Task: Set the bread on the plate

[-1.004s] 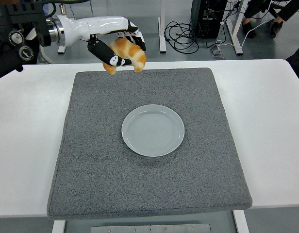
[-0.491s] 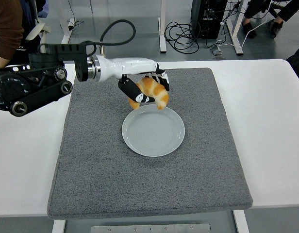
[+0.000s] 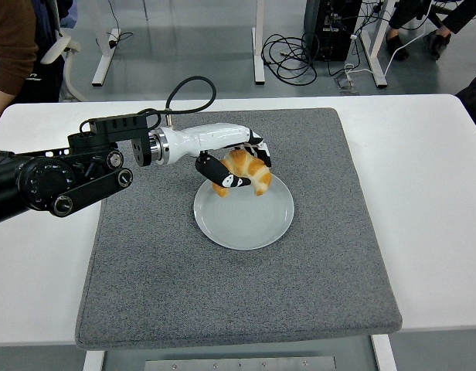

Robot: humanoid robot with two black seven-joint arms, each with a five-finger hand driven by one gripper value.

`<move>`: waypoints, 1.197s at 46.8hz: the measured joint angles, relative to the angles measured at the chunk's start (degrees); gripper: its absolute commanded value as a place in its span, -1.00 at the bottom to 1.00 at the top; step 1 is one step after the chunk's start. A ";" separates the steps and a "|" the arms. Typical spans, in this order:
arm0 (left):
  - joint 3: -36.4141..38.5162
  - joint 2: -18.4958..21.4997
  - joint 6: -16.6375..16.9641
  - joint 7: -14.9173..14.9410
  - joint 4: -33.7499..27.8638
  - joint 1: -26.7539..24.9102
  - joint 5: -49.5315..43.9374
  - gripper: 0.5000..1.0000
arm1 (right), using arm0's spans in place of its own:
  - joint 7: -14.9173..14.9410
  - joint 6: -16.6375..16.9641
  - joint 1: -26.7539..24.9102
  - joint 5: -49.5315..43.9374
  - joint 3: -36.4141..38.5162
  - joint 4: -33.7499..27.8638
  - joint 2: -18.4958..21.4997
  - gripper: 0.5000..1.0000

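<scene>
A golden croissant (image 3: 250, 171) is held in my left hand (image 3: 236, 168), whose black-and-white fingers (image 3: 225, 179) curl around it. It hangs just above the far rim of the pale round plate (image 3: 246, 220), which lies in the middle of the grey mat (image 3: 145, 270). Whether the bread touches the plate I cannot tell. My left arm (image 3: 68, 178) reaches in from the left edge over the mat. The right arm does not show.
The grey mat covers most of the white table (image 3: 431, 201). A person's sleeve (image 3: 10, 46) shows at the top left. Cables (image 3: 300, 54) and desk legs lie on the floor beyond the table.
My left hand has carried the croissant down and toward me, from above the mat's far left edge to just over the plate's far rim. More of the arm has come into view.
</scene>
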 measured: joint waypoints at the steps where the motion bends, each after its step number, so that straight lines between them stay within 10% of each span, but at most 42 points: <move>1: 0.33 -0.25 0.28 -0.23 0.25 0.09 -0.01 -1.00 | 0.00 0.01 0.00 0.00 0.00 0.00 0.00 1.00; 56: 3.78 -5.53 3.88 -5.52 10.21 5.11 -0.97 -1.00 | 0.00 -0.02 0.27 0.00 0.00 0.00 0.00 1.00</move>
